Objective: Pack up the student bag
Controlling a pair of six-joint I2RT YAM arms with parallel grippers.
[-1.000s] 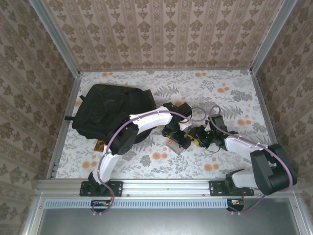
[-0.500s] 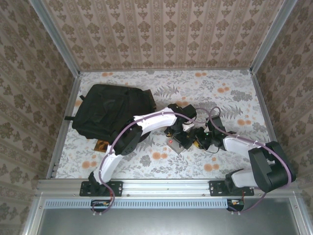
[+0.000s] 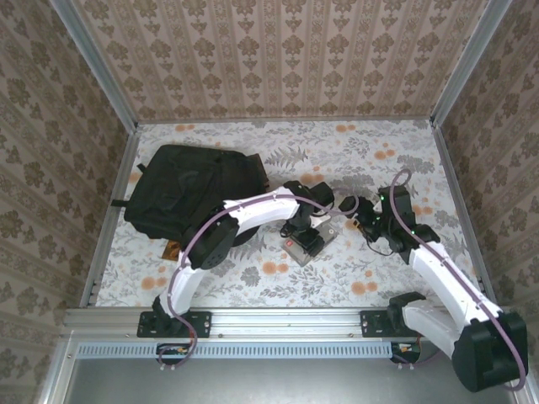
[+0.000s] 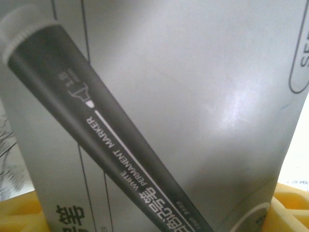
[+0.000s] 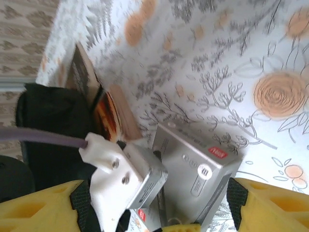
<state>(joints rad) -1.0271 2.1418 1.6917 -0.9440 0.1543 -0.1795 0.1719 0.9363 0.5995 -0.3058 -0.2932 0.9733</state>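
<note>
The student bag [image 3: 185, 198], a big black backpack, lies at the table's left and is a dark mass at the left edge of the right wrist view [image 5: 53, 121]. A silver box of white permanent markers [image 3: 307, 241] rests mid-table. My left gripper [image 3: 305, 229] is down over it. Close up, the box [image 4: 193, 96] spans the whole gap between the yellow fingers [image 4: 19, 212], which meet its two edges. My right gripper [image 3: 360, 210] hangs open a little to the box's right, and from there the box [image 5: 198, 164] lies beyond the spread fingertips [image 5: 275, 203].
A brown book [image 3: 173, 248] pokes out from under the bag's near edge; books [image 5: 116, 113] lean by the bag. Metal frame rails [image 3: 109, 210] and patterned walls border the flowered table. The left arm's white wrist mount [image 5: 111, 179] sits over the box.
My right gripper opened, let go of the box and drew back up and to the right. My left gripper narrowed onto the box.
</note>
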